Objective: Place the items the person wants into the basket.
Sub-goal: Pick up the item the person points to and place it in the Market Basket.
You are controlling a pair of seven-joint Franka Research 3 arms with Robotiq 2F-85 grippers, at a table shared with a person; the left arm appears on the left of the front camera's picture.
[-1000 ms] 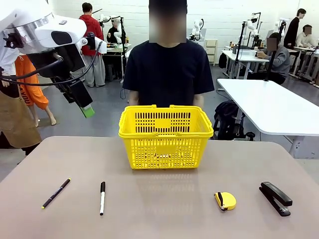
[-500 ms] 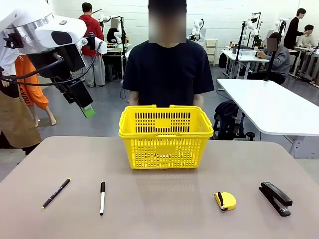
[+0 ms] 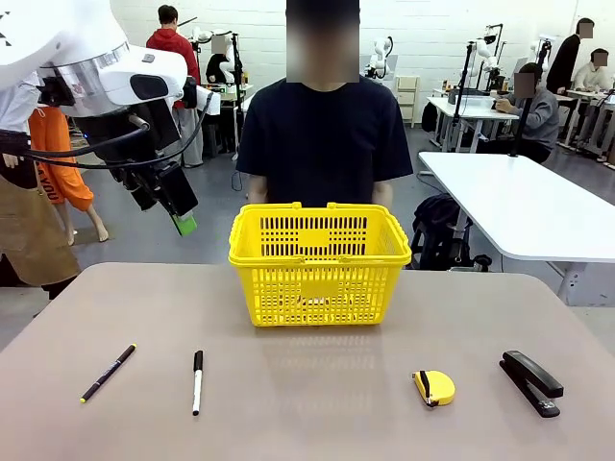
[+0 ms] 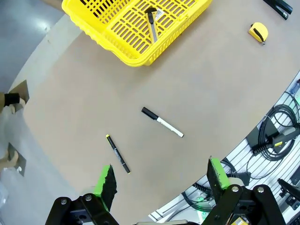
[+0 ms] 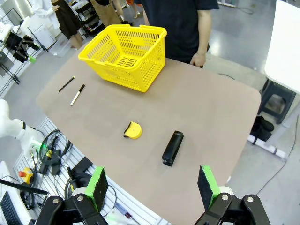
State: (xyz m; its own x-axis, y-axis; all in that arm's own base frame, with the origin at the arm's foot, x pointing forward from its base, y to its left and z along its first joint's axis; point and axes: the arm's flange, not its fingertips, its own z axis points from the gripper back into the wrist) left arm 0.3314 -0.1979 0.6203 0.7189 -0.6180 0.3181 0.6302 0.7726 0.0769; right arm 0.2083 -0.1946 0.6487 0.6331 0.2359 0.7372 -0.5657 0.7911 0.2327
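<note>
The yellow basket stands at the table's far middle, in front of the person. A utility knife lies on the basket floor. On the table's right lie the yellow tape measure and the black stapler. My left gripper hangs open in the air, high to the left of the basket; in its wrist view the left gripper holds nothing. High over the table's right side, my right gripper is open and empty above the tape measure and stapler.
A thin black pen and a white marker lie on the table's front left. The person's hand rests at the far edge beside the basket. Other tables and people stand farther back.
My left arm has shifted a little to the right and down, toward the basket. Everything on the table stays where it was.
</note>
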